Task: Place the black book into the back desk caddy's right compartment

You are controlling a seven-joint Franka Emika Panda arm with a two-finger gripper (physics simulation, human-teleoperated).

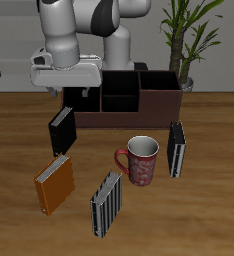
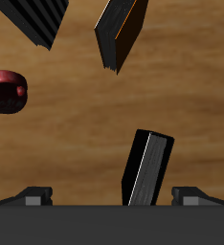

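The black book (image 1: pixel 61 130) stands tilted on the table (image 1: pixel 204 215), just in front of the back desk caddy (image 1: pixel 129 100) and apart from it. The end effector (image 1: pixel 67 95) hangs above the book with its fingers apart, holding nothing. To do this well, I judge it should descend centred over the book's upper edge, fingers straddling the covers, and close only once both sides are bracketed.

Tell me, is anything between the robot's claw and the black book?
No. In the exterior view the gripper hangs just above the black book, and nothing lies between them.
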